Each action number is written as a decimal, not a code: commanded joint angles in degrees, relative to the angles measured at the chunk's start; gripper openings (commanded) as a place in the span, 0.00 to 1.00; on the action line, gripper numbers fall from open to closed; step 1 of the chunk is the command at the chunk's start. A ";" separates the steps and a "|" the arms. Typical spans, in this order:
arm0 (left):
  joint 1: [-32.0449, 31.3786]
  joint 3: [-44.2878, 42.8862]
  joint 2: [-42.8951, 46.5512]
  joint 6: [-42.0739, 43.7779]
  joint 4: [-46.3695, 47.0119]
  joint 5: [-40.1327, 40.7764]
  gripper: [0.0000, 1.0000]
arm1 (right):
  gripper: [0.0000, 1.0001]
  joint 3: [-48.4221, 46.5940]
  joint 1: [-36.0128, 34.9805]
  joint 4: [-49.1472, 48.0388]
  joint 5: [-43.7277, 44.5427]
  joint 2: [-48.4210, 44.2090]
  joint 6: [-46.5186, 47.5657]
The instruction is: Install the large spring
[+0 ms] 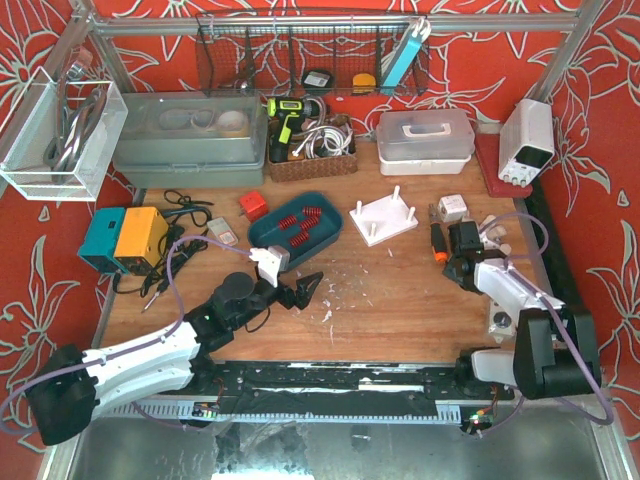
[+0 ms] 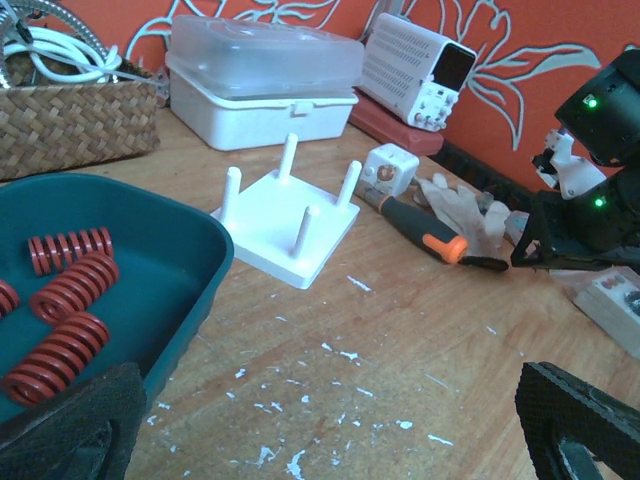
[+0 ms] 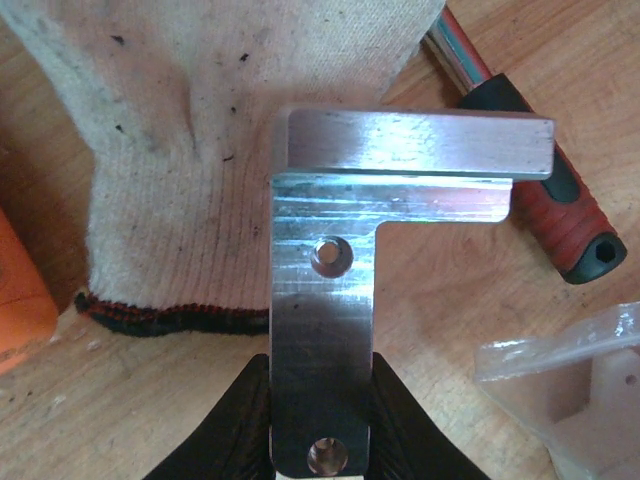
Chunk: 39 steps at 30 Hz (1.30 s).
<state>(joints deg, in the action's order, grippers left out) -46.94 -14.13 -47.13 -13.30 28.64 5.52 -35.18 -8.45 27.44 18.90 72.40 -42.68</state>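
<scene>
- Red large spring lies in the teal tray, mid-table, just ahead-left of the wide-apart left gripper.
- Right gripper, near the right edge, clamps a metal bracket; farther off.

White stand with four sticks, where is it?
In the top view the white stand sits mid-table, between the teal tray on its left and the white cube on its right.

no legible text or labels anywhere

Workshop bench: scuffed wooden tabletop, bench power supply, cordless drill, screwdriver, work glove.
</scene>
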 commanded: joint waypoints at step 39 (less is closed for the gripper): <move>16.57 -32.12 -26.51 0.84 -31.28 1.72 0.52 | 0.99 -1.65 -20.71 -18.96 -18.88 -12.06 12.62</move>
<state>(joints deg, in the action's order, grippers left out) -34.33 -42.02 -66.78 -15.22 3.31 13.04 -38.65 -28.36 12.69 0.95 62.02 -32.21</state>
